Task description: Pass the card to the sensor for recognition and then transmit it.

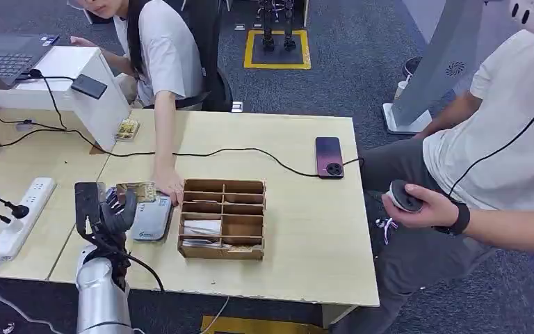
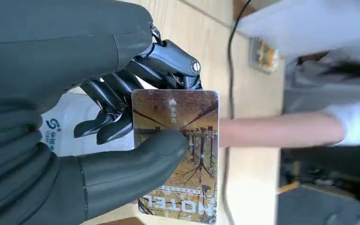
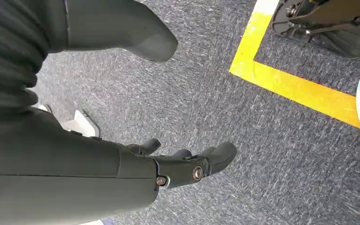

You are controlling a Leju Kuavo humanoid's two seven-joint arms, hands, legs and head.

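Here the left hand [image 1: 119, 209] holds the card [image 1: 136, 191] pinched between its thumb and its dark fingers [image 2: 117, 93], just over the near-left part of the table [image 1: 306, 243]. In the left wrist view the card [image 2: 178, 154] shows a brown print of bare trees and the word HOTEL, with the thumb [image 2: 136, 164] pressed flat across its face. Right under the hand and the card lies the sensor [image 1: 151, 219], a flat grey-white pad with a green logo on it; whether the card touches the pad I cannot tell.

Beyond the card, a person's hand [image 1: 170, 188] rests on the table at the pad's far corner, close to the card's edge. To the right of the hand, just beside the pad, stands a wooden rack [image 1: 224, 218] of open compartments, with white slips in a near one. Farther right and well apart lies a phone [image 1: 329, 157], a black cable running to it.

The right hand [image 3: 187, 166] hangs over grey carpet near a yellow floor line [image 3: 290, 84], its fingers spread loosely and holding nothing.
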